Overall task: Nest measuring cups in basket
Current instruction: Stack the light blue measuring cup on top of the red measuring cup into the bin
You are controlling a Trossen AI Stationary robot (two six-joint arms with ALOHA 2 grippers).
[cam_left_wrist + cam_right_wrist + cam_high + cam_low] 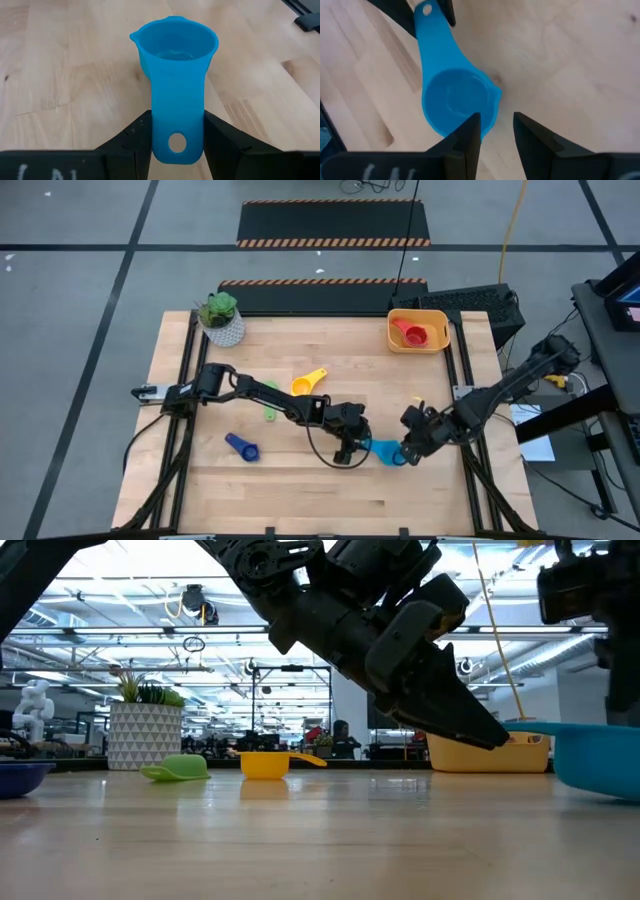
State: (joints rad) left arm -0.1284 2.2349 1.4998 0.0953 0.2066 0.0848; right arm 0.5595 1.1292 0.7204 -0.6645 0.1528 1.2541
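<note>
Nearest the low camera, the left gripper (352, 448) slants down over the table (300, 500), its fingers (132, 142) closed on the flat handle of the blue cup (175, 65). At that cup's 3 o'clock in the high view, the right gripper (496, 131) straddles its rim, fingers parted. Dark blue cup (241, 447) lies at table 8 o'clock; green cup (178, 769) and yellow cup (307, 382) sit mid-table. Farthest, at 1 o'clock, the basket (398, 342) holds the red cup (412, 334).
</note>
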